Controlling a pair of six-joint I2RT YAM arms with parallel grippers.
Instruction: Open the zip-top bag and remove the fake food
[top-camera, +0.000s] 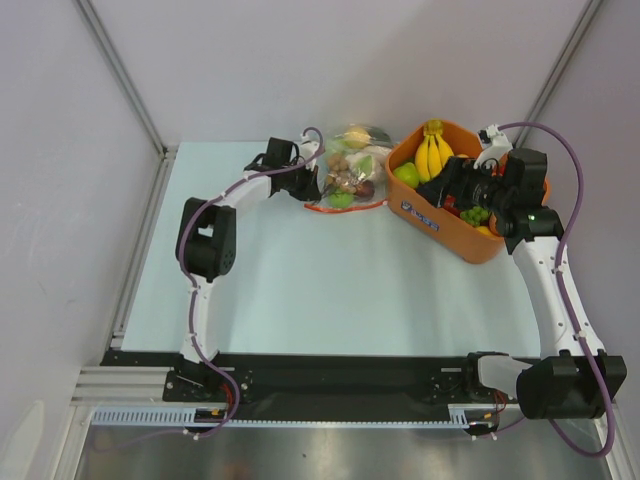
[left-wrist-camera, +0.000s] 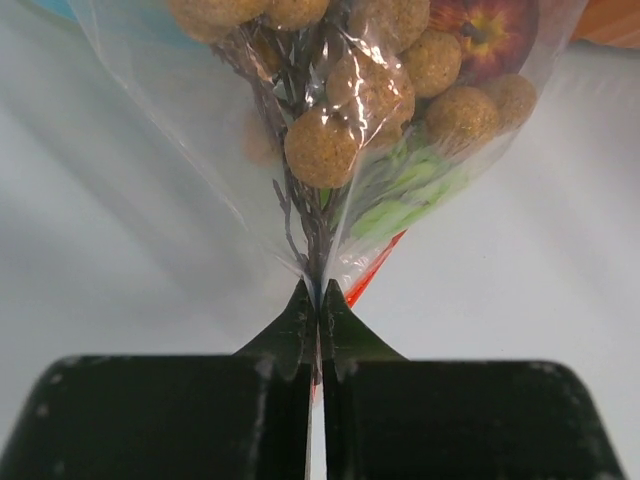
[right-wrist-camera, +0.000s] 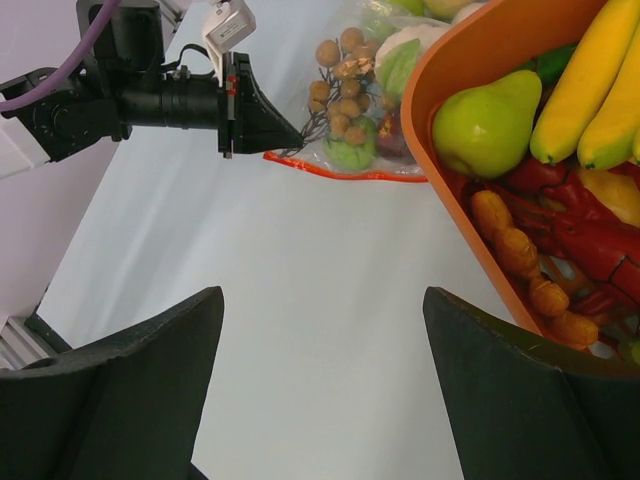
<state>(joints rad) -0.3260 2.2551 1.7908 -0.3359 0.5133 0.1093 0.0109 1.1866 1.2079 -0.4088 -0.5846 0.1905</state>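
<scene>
The top camera looks steeply down from above the near edge, taking in the whole worktop (top-camera: 300, 290). The left wrist camera sits close behind the left pincer (left-wrist-camera: 318, 292), right against the zip-top bag (left-wrist-camera: 330, 150). The right wrist camera faces left, high over the worktop, sharing both.

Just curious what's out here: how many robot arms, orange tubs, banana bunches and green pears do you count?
Arms: 2 (left arm, right arm)
Tub: 1
Banana bunch: 1
Pear: 1
Total: 5
</scene>
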